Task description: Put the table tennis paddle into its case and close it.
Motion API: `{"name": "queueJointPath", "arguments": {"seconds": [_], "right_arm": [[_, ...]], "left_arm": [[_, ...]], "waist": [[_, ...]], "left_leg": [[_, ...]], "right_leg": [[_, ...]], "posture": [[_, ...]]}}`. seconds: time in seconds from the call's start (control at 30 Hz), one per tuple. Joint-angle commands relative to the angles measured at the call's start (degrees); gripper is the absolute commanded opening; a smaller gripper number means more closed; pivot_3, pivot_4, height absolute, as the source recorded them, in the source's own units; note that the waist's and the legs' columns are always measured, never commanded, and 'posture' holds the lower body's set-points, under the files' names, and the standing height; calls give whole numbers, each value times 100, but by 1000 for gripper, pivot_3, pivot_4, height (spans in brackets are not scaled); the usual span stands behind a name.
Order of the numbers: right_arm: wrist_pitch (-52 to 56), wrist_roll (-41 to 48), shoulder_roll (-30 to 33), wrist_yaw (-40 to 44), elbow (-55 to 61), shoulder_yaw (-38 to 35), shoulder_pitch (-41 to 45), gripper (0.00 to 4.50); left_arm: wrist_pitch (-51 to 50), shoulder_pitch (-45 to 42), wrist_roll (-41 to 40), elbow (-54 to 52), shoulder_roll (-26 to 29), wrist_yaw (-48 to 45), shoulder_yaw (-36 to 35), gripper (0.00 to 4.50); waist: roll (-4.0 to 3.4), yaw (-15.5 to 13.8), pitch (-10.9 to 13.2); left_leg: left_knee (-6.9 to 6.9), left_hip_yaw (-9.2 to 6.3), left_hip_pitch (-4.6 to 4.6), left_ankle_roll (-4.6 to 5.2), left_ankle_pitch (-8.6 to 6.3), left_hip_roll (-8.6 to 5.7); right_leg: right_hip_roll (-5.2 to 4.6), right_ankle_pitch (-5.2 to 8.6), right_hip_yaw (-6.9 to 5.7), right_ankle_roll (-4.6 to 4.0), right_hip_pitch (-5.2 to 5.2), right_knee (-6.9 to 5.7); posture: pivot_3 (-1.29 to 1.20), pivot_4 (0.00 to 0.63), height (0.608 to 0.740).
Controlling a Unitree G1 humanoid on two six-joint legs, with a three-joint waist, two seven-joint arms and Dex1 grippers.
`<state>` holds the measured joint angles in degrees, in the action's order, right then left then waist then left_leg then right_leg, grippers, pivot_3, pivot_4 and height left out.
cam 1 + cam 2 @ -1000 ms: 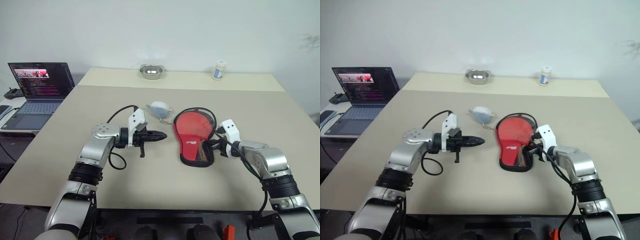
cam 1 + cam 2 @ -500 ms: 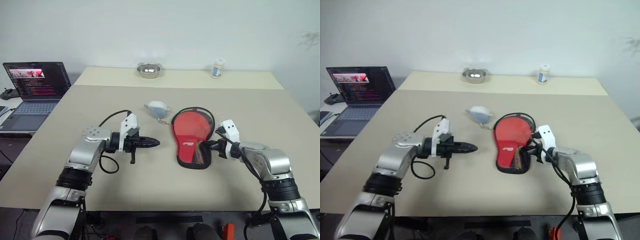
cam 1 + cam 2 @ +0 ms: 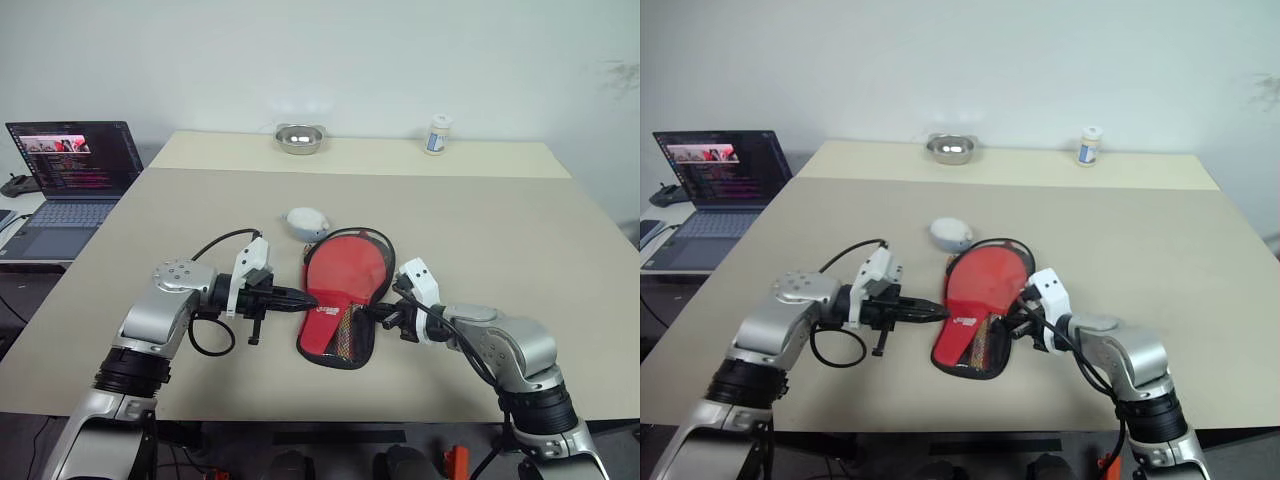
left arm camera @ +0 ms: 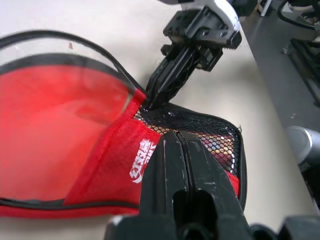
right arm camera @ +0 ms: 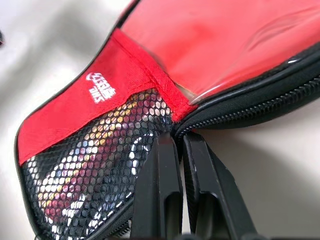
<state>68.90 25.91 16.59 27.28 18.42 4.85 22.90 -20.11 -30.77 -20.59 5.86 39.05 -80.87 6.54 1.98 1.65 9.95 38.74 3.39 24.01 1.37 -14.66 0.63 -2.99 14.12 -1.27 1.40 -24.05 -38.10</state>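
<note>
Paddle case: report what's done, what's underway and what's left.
Done: the paddle looks to be inside the case, its red face showing through the clear front. In hand: the right gripper is pinched on the case's zip edge beside the mesh pocket, and the shut left gripper hovers over the red panel by the logo. Left: the black rim gapes around the head, so the zip needs running shut.

A plain lab or office room: a bare white wall (image 3: 400,50) behind a beige table (image 3: 520,230), and an open laptop (image 3: 65,180) on a side desk past the table's left edge.
</note>
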Motion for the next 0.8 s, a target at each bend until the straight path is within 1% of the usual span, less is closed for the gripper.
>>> {"name": "queueJointPath", "arguments": {"seconds": [0.03,0.2,0.33,0.5,0.67,0.8], "right_arm": [[364,343,38,-25,658,-178,-279,33],[797,607,113,-120,1219,-351,-673,33],[1037,786,400,-68,1530,-564,-925,33],[1210,1023,1030,141,1623,-827,-957,33],[1069,1095,1702,389,1417,-882,-852,33],[981,1149,1902,439,1333,-862,-807,33]], "left_arm": [[-89,101,-196,-397,128,-155,-33,0],[-159,268,-286,-658,237,-274,5,0],[-147,476,-372,-920,429,-545,79,0],[-13,525,-335,-910,579,-756,159,0],[5,570,-343,-939,572,-739,186,0],[-4,607,-353,-979,568,-716,188,0]], "waist": [[0,-2,0],[0,-5,0],[0,-6,0],[0,-32,0],[1,-40,0],[1,-40,0]], "left_leg": [[0,0,0,0,0,0],[0,0,0,0,0,0],[0,-1,0,0,0,0],[0,-3,-1,0,0,-1],[1,-3,0,1,0,-3],[1,-3,0,1,0,-1]], "right_leg": [[0,0,0,0,0,0],[0,0,0,1,0,0],[0,1,-1,1,1,3],[-1,1,-4,1,4,6],[-1,2,-4,2,5,11],[1,2,-4,2,4,10]], "posture": [[0,150,740],[0,150,740],[0,150,740],[0,150,740],[0,150,740],[0,150,740]]}}
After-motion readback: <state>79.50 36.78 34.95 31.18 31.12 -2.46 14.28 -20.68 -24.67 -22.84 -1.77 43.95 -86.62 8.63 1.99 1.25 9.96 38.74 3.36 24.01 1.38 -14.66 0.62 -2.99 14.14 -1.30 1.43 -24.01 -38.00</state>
